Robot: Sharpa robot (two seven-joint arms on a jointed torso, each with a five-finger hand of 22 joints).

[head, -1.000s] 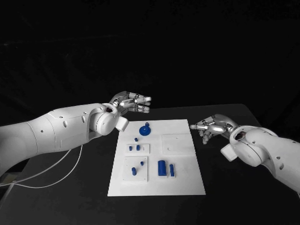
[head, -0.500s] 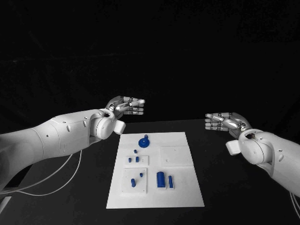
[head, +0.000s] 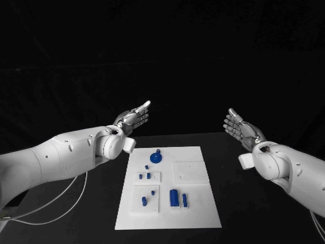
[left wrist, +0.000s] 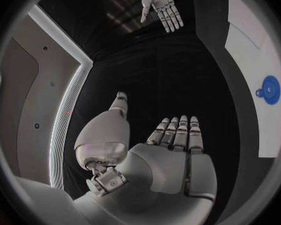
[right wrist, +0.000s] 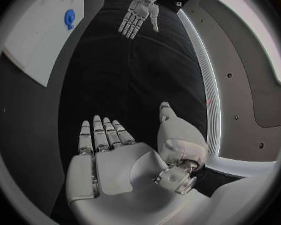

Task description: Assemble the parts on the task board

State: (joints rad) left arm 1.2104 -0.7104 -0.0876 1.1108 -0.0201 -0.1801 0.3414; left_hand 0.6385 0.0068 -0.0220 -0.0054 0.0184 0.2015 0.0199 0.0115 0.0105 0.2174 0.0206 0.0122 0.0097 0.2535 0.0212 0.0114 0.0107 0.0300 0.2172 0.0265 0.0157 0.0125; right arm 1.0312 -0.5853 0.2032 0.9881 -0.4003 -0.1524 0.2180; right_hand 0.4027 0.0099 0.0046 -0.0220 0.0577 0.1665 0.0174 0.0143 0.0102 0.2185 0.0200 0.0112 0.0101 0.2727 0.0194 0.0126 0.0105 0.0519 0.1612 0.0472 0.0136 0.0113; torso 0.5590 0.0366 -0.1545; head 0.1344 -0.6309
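Both robot hands (head: 135, 116) (head: 238, 127) hover flat above black table (head: 74, 203).

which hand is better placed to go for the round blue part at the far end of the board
Probably the left hand. Both hands are open and raised off the table, but the round blue part lies on the task board's left half, nearer that hand; the right hand would have to cross the board.

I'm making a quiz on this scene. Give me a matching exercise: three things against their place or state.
Things:
1. left hand
2. round blue part with a small loop
3. white rectangular task board

States:
A. lies flat on the black table
B. rests at the board's far end
C. raised above the table, fingers straight, holding nothing

Pairs: 1-C, 2-B, 3-A
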